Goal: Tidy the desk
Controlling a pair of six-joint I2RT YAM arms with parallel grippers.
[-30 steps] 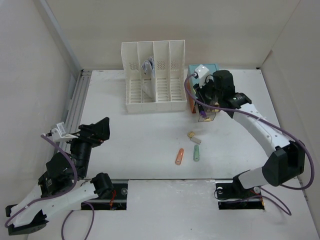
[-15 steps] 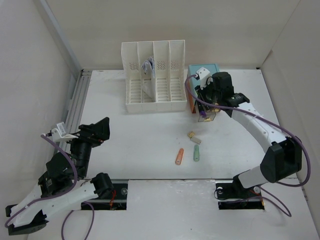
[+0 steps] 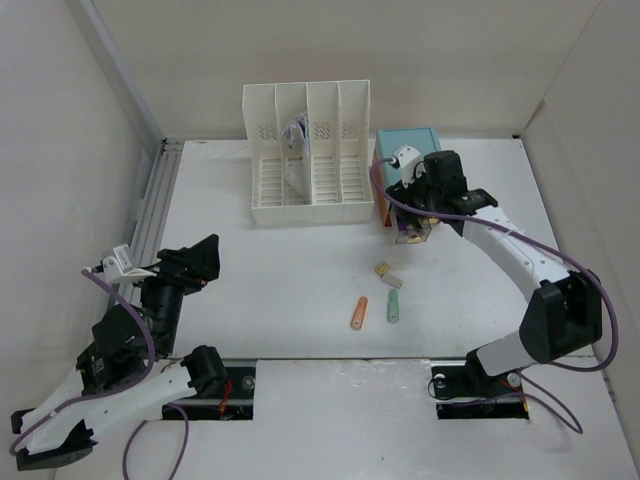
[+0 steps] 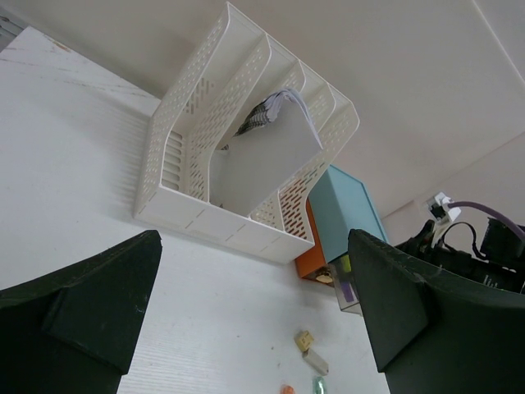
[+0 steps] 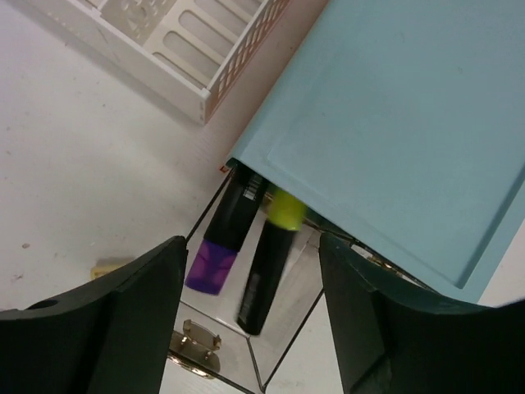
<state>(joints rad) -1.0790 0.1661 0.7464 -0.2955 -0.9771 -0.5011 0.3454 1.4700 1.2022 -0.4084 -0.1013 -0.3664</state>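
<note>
The white table (image 3: 270, 290) lies under both arms, with walls around it. The right hand (image 5: 250, 246) hangs spread wide over the clear drawer (image 3: 412, 232), which sticks out of the teal box (image 3: 405, 138). A purple pen (image 5: 217, 246) and a yellow pen (image 5: 271, 263) lie in the drawer. The left hand (image 4: 254, 246) is spread wide too, holding nothing, near the table's left edge. An orange pen (image 3: 359, 313) and a green pen (image 3: 393, 308) lie mid-table.

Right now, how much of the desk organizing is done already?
Done: a purple-capped marker and a yellow-capped marker lie in the pulled-out clear drawer. In hand: nothing; the right hand hovers open above that drawer, the left hand is open. Left: an orange marker, a green marker and two small pieces lie loose on the desk; the drawer needs closing.
</note>
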